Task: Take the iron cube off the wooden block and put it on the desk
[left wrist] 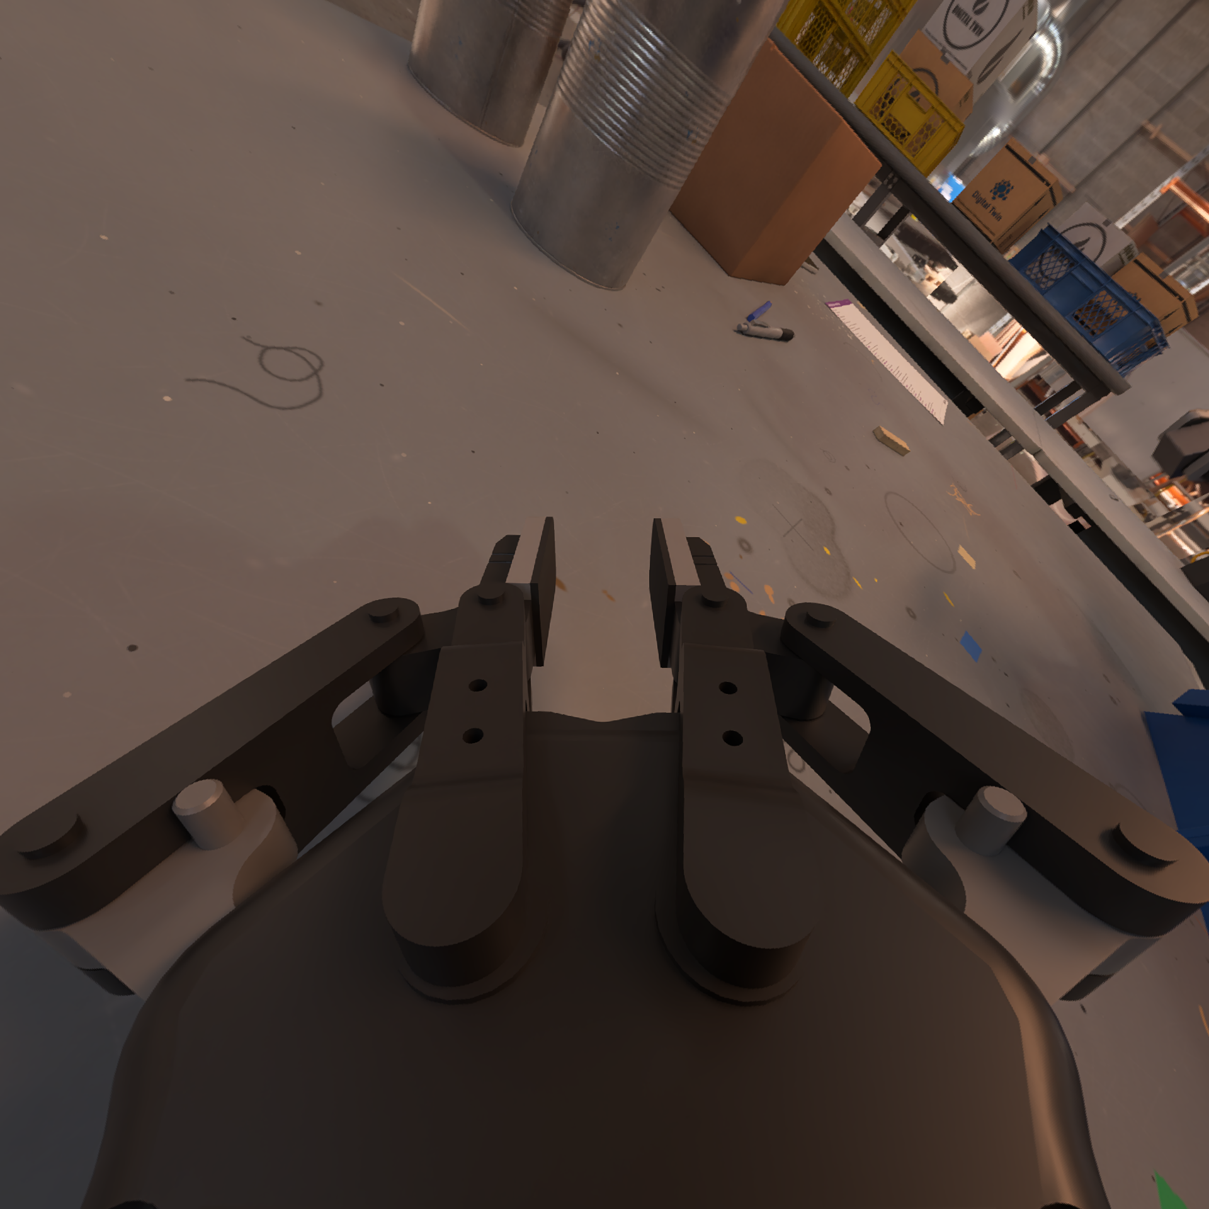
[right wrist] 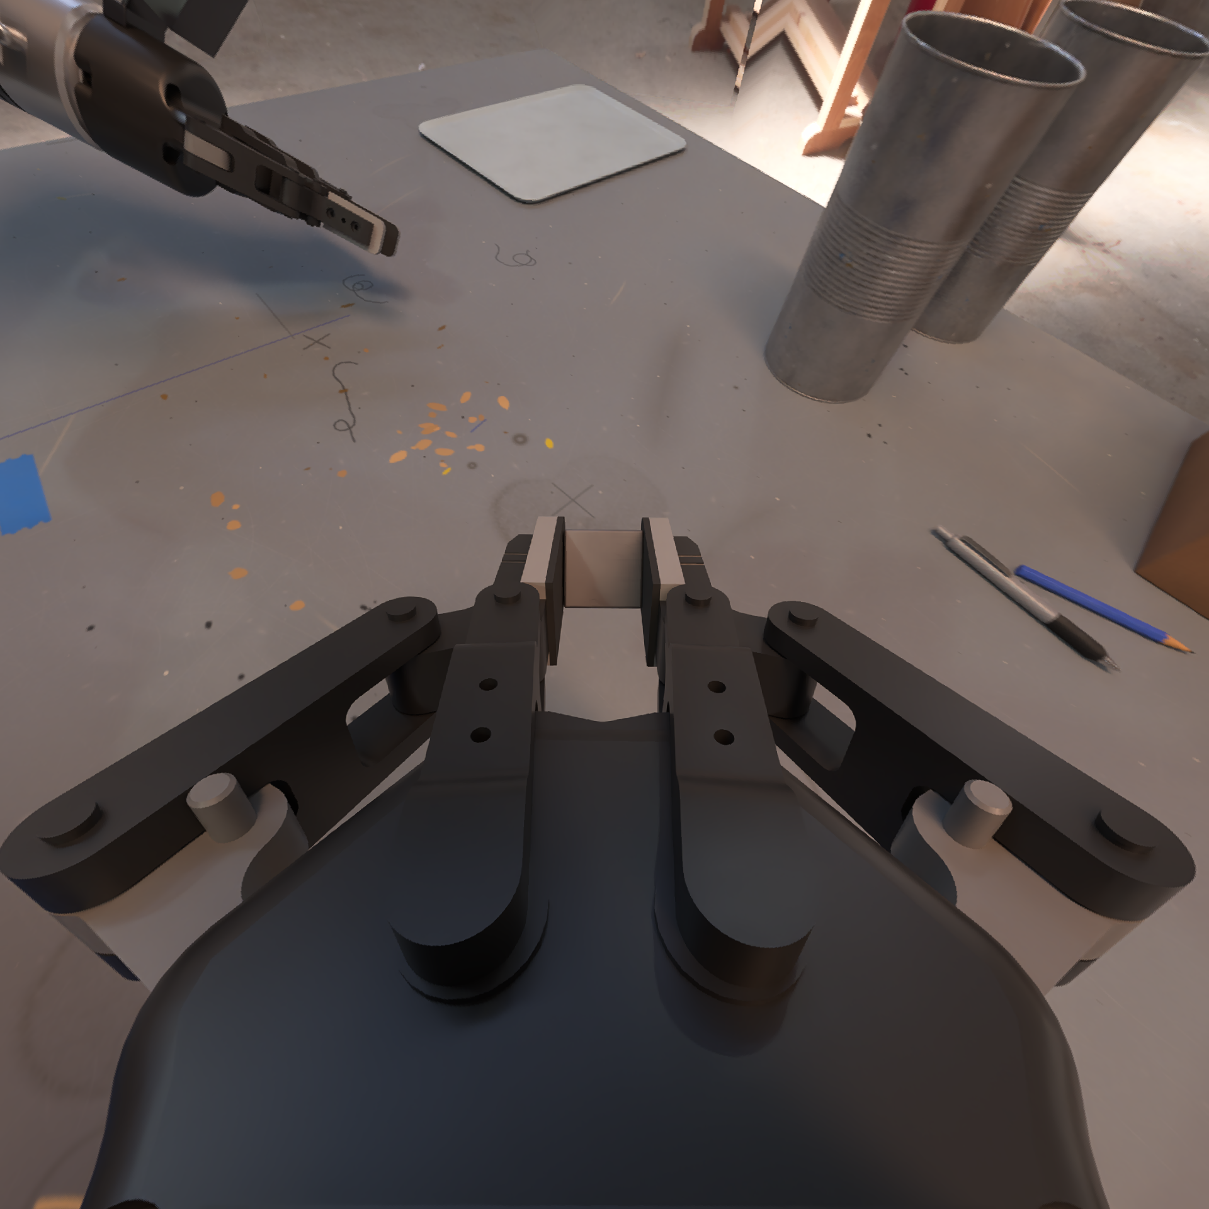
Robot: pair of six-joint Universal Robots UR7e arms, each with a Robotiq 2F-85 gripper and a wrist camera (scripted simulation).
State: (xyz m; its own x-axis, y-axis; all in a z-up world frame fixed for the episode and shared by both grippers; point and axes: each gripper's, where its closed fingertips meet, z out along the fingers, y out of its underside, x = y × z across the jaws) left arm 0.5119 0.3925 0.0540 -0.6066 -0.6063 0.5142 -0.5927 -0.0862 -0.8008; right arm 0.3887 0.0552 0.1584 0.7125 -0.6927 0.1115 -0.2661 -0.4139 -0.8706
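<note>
In the right wrist view, my right gripper (right wrist: pixel 602 543) is shut on the pale grey iron cube (right wrist: pixel 600 568), which sits between the two pads over the grey desk (right wrist: pixel 752 471). I cannot tell whether the cube touches the desk. My left gripper (left wrist: pixel 602 543) is open and empty, with its jaws apart low over the desk (left wrist: pixel 327 523). It also shows at the upper left of the right wrist view (right wrist: pixel 366 229). A small tan wooden piece (left wrist: pixel 891 439) lies far right near the desk edge in the left wrist view.
Two tall metal cylinders (right wrist: pixel 916 209) (right wrist: pixel 1079 163) stand at the right. A cardboard box (right wrist: pixel 1184 543), a pen (right wrist: pixel 1027 595) and a blue pencil (right wrist: pixel 1099 605) lie beside them. A grey pad (right wrist: pixel 553 140) lies at the far edge. Blue tape (right wrist: pixel 23 494) is at the left.
</note>
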